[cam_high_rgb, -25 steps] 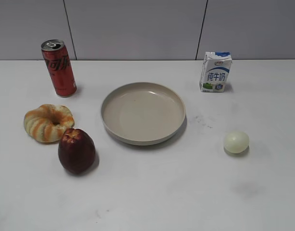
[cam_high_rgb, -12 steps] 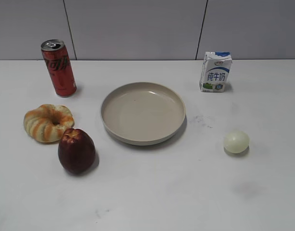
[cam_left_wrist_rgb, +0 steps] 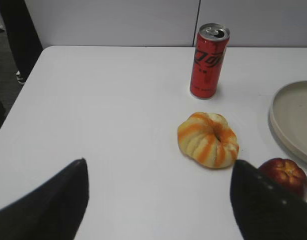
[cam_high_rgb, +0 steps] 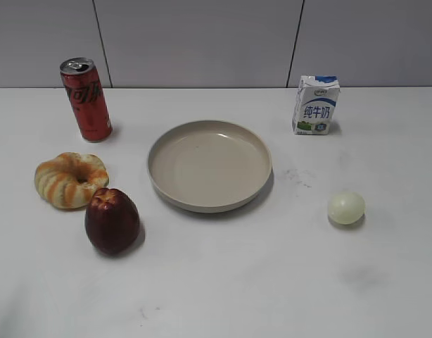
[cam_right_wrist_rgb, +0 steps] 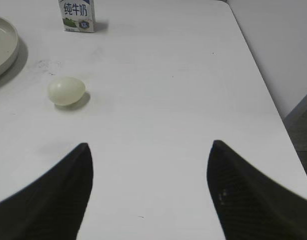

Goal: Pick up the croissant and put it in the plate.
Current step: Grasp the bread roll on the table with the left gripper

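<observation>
The croissant (cam_high_rgb: 70, 179) lies on the white table at the left, its ring shape striped orange and cream. It also shows in the left wrist view (cam_left_wrist_rgb: 208, 139), ahead and to the right of my left gripper (cam_left_wrist_rgb: 158, 162), which is open and empty above bare table. The beige plate (cam_high_rgb: 210, 165) sits at the table's middle, empty; its edge shows in the left wrist view (cam_left_wrist_rgb: 293, 120). My right gripper (cam_right_wrist_rgb: 149, 145) is open and empty over bare table at the right. Neither gripper shows in the exterior view.
A dark red apple (cam_high_rgb: 112, 220) stands just in front of and right of the croissant. A red can (cam_high_rgb: 86, 99) stands behind it. A milk carton (cam_high_rgb: 316, 105) is at the back right. A pale egg-like ball (cam_high_rgb: 345, 208) lies right of the plate.
</observation>
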You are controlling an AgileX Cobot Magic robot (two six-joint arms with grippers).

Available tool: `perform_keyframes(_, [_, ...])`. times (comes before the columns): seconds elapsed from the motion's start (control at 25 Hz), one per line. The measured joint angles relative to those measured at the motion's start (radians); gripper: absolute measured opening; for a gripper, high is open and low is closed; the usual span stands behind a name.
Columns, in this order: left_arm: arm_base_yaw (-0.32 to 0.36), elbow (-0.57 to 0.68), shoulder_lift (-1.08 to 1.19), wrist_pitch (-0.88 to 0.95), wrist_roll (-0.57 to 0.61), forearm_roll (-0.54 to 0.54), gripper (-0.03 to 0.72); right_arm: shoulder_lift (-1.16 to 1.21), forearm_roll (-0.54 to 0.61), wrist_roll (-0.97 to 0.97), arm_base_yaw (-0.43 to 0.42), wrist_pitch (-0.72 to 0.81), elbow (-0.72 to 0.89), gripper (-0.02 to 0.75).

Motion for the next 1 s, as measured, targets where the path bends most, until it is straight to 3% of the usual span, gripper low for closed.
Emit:
perform_keyframes(0.24, [-0.007, -0.100, 0.451, -0.088, 0.004, -0.012, 0.677, 0.000, 0.000, 0.000, 0.000, 0.000, 0.000, 0.540])
perform_keyframes(0.44, [-0.057, -0.314, 0.808, -0.036, 0.008, -0.019, 0.677, 0.000, 0.000, 0.000, 0.000, 0.000, 0.000, 0.540])
perform_keyframes(0.64, [-0.118, -0.530, 1.091, 0.049, 0.023, -0.023, 0.677, 0.000, 0.000, 0.000, 0.000, 0.000, 0.000, 0.540])
perform_keyframes(1.0, [-0.127, -0.750, 1.456, 0.144, 0.027, -0.063, 0.672, 0.000, 0.000, 0.000, 0.000, 0.000, 0.000, 0.540])
